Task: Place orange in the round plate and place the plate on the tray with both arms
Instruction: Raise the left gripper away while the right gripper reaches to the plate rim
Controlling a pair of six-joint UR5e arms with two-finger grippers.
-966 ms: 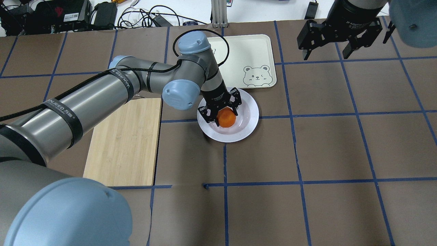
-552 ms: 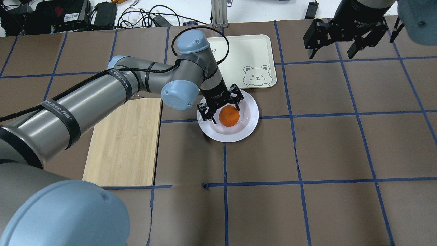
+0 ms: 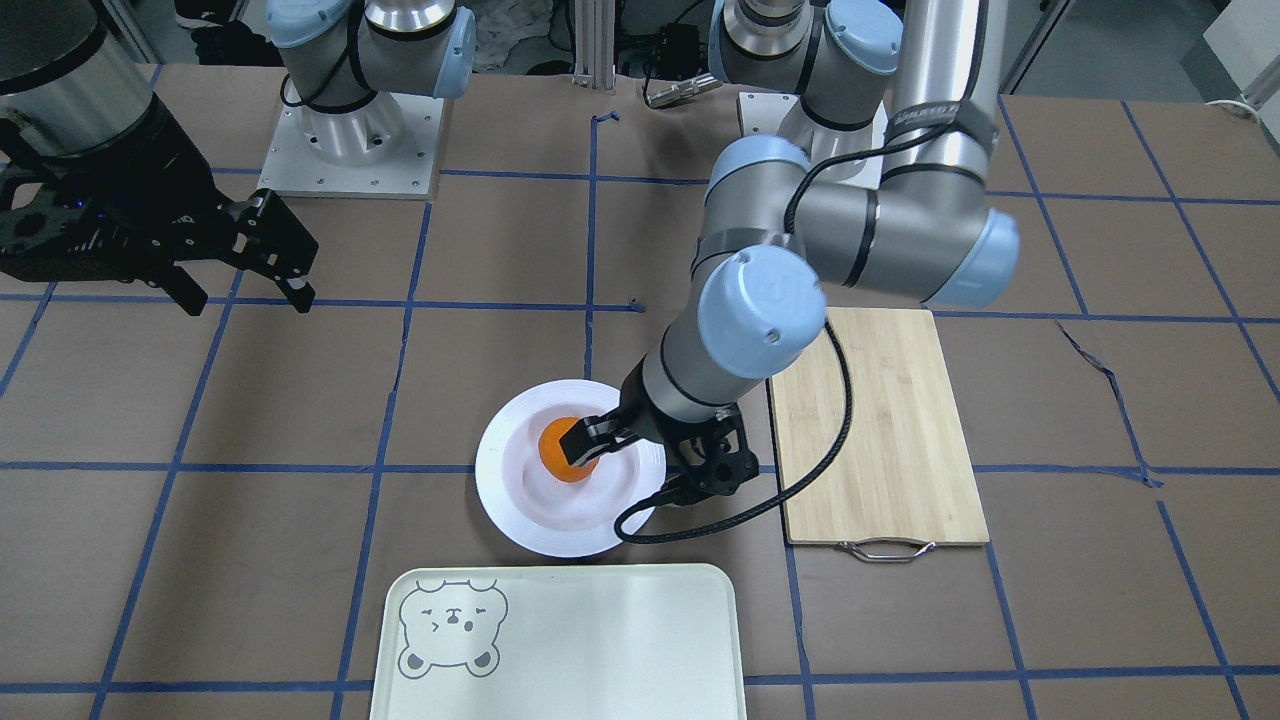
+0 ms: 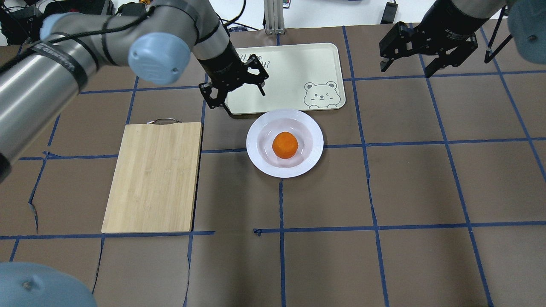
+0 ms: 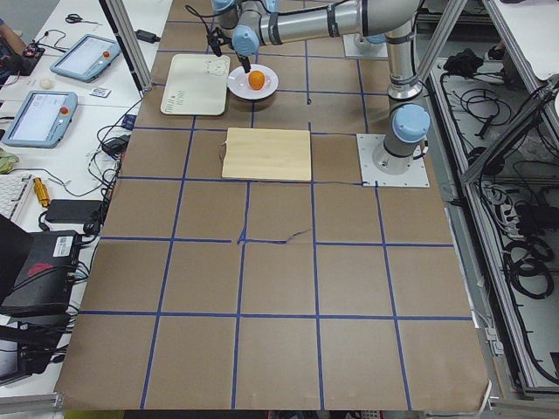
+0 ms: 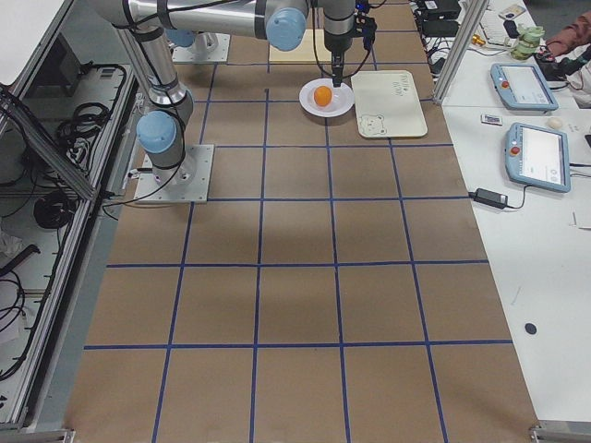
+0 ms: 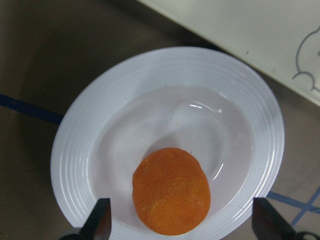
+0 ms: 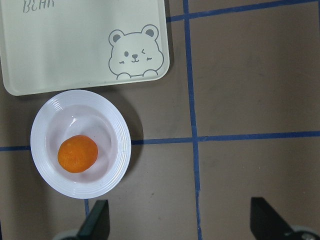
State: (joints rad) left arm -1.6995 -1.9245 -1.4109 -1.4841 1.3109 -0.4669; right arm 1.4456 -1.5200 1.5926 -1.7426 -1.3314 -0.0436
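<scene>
Orange (image 4: 285,145) is seated in the round plate's (image 4: 313,147) centre on the worktop (image 4: 384,183) just beside the tray (image 4: 294,64); left tool (image 4: 236,96) and right tool (image 4: 409,64) are held spread, empty, presumably for rim grasps.

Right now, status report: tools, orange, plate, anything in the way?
Left tool open, empty. Right tool open, empty. Orange in plate; plate on table beside tray, not yet on it. Nothing between plate and tray.

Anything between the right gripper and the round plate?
Nothing: only bare table crossed by blue tape between the right gripper and the round plate, clearest in the front-facing view.
</scene>
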